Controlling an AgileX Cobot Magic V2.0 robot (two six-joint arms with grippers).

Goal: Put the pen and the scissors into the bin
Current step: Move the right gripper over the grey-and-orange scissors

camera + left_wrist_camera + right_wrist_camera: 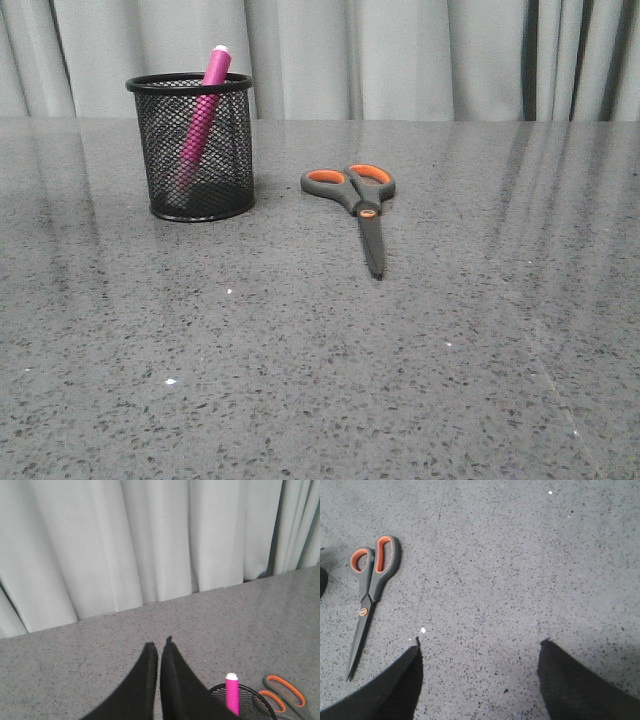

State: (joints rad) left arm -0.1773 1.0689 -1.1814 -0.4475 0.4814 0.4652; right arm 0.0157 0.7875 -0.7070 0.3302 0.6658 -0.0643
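The magenta pen (203,115) stands tilted inside the black mesh bin (198,148) at the left of the table, its white tip above the rim. The scissors (358,200) lie flat to the right of the bin, closed, handles toward the back. No gripper shows in the front view. In the left wrist view my left gripper (160,645) is shut and empty, above the table to the left of the bin (250,702), with the pen (232,692) and scissors (284,692) beside it. In the right wrist view my right gripper (479,642) is open and empty, with the scissors (370,592) off to one side.
Grey curtains (400,55) hang behind the speckled grey table (330,350). Small white specks (170,381) lie on the near table surface.
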